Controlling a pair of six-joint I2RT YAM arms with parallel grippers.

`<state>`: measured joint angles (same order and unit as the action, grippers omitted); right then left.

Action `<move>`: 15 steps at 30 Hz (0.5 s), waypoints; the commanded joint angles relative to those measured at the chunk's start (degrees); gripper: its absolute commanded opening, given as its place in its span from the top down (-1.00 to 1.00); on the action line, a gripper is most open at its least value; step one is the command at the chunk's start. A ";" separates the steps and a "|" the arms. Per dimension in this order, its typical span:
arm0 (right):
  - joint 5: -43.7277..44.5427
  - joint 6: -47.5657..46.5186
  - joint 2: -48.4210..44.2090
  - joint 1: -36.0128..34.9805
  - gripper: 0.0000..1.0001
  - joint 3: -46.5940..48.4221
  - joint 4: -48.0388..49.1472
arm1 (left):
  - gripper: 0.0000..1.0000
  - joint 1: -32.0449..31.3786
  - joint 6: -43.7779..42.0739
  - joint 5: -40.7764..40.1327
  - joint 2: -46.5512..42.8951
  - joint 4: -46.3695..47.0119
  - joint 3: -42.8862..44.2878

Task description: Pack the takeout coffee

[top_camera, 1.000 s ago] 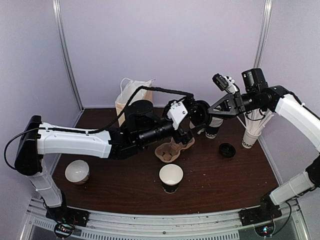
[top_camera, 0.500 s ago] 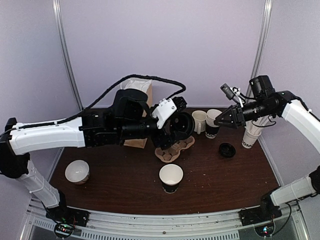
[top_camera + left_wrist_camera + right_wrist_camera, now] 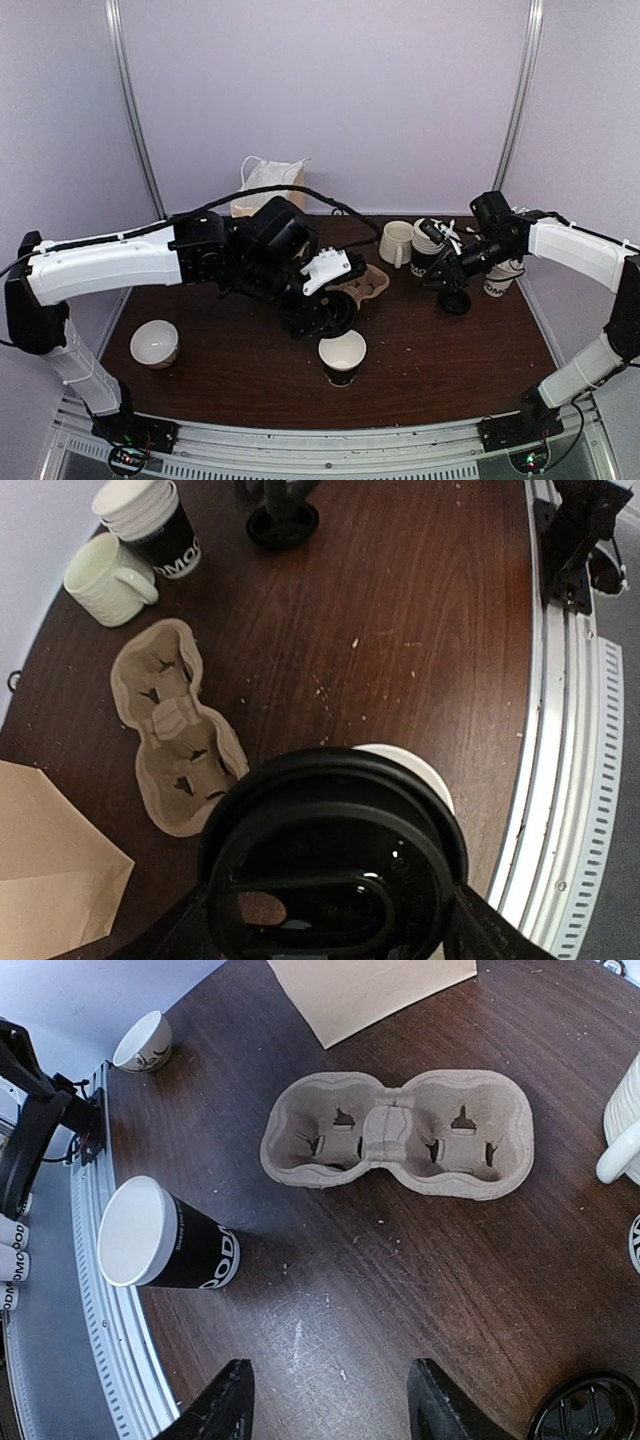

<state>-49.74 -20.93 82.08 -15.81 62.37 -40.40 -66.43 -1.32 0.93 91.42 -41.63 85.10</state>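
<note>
Both arms have dropped since the earlier view. The left one has swung from above the pulp carrier (image 3: 400, 1135) toward the near centre of the desk (image 3: 450, 365), and the right one has sunk from high at the far right to some way above the surface.

Left claw (image 3: 330, 930): clamped across a black lid (image 3: 330, 850), which hangs tilted just above the takeout coffee cup (image 3: 341, 352). Whether lid and rim touch cannot be told.

Right claw (image 3: 330, 1400): fingers apart with nothing between them, hovering beside a second lid (image 3: 455, 299) that lies on the desk at the right.

The cup stands upright and uncapped at near centre, in front of the carrier and apart from it. It looks empty. A paper bag (image 3: 262, 180) stands at the far left.

Handling, as judged: the cup has a thin paper wall, so it is light, easily tipped, and yields to a hard pinch. The open rim is the softest part until a lid snaps on and stiffens it. Pressing the lid home probably calls for even downward force, or the cup will skid or lean on the smooth wood.

Best hold afterward: around the wall at the black lower band or mid-height, with gentle closure. It should never be lifted by the lid alone, which is slick plastic and may pop off.
</note>
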 commanded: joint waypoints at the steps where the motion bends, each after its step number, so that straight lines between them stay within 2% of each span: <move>1: 1.96 -1.83 0.31 0.08 -0.11 -0.97 2.26 | -0.50 -0.15 0.27 2.05 4.12 -3.01 2.46; 15: 0.72 -4.00 1.54 -0.18 -0.11 -0.78 0.33 | -0.50 -0.28 -0.52 2.78 11.57 -3.73 6.75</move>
<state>-48.99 -23.68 83.11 -15.84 61.41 -39.42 -66.48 -1.39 2.33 101.73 -45.12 89.80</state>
